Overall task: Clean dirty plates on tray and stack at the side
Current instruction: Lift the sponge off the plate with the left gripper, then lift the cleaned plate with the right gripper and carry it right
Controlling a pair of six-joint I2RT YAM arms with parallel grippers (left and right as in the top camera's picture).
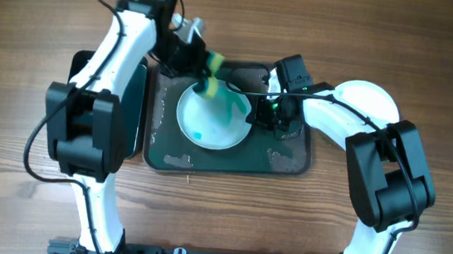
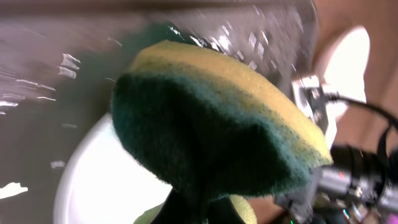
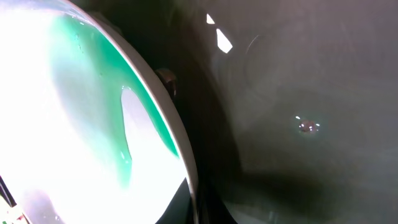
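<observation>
A white plate (image 1: 210, 124) smeared with green lies on the dark tray (image 1: 281, 161). My left gripper (image 1: 206, 77) is shut on a yellow-and-green sponge (image 1: 213, 69) and holds it above the plate's far side; the sponge (image 2: 217, 124) fills the left wrist view above the plate (image 2: 99, 180). My right gripper (image 1: 259, 113) is shut on the plate's right rim. In the right wrist view the rim (image 3: 177, 143) sits between the fingers (image 3: 198, 208), with green smear on the plate (image 3: 81, 124) and the wet tray (image 3: 298, 93) beside it.
A clean white plate (image 1: 371, 98) lies on the wood table to the right of the tray, partly under my right arm. A dark rectangular object (image 1: 133, 105) lies left of the tray under my left arm. Water spots mark the tray's edges.
</observation>
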